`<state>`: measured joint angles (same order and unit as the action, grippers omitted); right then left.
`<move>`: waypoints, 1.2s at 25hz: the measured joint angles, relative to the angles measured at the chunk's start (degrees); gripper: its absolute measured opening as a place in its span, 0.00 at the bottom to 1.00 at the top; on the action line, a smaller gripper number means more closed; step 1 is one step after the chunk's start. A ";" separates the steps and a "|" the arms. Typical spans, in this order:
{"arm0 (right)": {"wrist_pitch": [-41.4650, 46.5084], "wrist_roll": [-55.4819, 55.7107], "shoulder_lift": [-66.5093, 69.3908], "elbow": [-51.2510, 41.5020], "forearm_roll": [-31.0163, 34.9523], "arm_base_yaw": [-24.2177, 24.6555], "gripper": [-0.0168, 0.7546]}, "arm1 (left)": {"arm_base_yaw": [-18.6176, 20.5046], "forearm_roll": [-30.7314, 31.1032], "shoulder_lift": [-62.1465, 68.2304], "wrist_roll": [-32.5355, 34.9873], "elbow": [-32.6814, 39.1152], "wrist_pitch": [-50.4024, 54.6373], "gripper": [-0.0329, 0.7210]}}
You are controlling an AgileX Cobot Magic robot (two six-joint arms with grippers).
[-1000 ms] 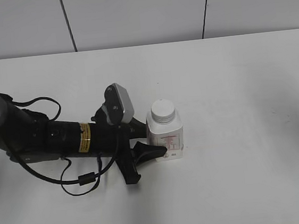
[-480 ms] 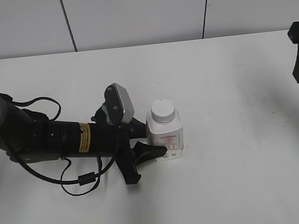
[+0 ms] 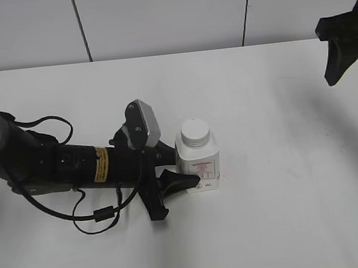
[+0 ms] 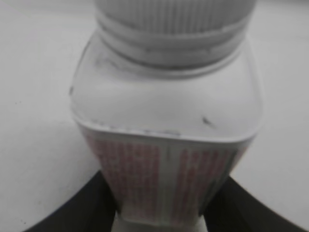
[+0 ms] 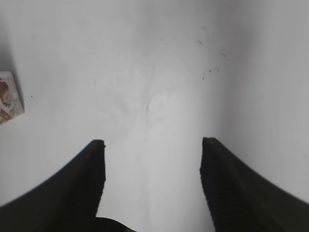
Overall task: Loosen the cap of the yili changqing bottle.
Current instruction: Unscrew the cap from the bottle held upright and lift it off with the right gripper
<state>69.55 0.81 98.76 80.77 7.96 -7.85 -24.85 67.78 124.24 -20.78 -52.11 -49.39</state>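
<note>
The yili changqing bottle [image 3: 200, 165], white with a red-pink label, stands upright on the white table. Its white ribbed cap [image 3: 195, 131] is on the neck. My left gripper [image 3: 182, 166] lies low along the table from the left, shut on the bottle's lower body, one finger on each side. In the left wrist view the bottle [image 4: 164, 111] fills the frame with the cap [image 4: 174, 14] at the top edge and the dark jaws [image 4: 164, 215] pressed to both its sides. My right gripper [image 3: 353, 69] hangs open and empty at the far right, well above the table; the right wrist view shows its open fingers [image 5: 152, 145].
The white table [image 3: 288, 193] runs to a grey panelled wall [image 3: 166, 13] at the back. The left arm's black body and cables [image 3: 61, 169] lie across the table's left part. A corner of the bottle's label [image 5: 8, 99] shows at the left edge of the right wrist view.
My right gripper has come into view at the top right and moved further left into the frame. The left gripper and the bottle have not moved.
</note>
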 joint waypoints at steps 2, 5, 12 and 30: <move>0.02 0.54 0.49 0.75 0.00 -1.32 0.66 | 0.00 0.00 0.00 0.00 0.00 -0.05 0.49; 0.14 1.65 1.52 2.16 0.12 -5.30 0.66 | 0.00 0.00 0.00 0.00 0.00 -0.05 0.49; 0.14 2.83 5.45 7.16 2.60 -15.50 0.66 | 0.00 0.00 0.00 0.00 0.00 -0.05 0.49; 0.18 2.87 13.93 16.05 3.33 -27.32 0.66 | 0.00 0.11 0.00 0.00 -0.06 0.06 0.49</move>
<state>69.74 3.69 112.69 96.81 11.29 -35.17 -24.85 67.89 124.24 -20.78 -52.17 -49.33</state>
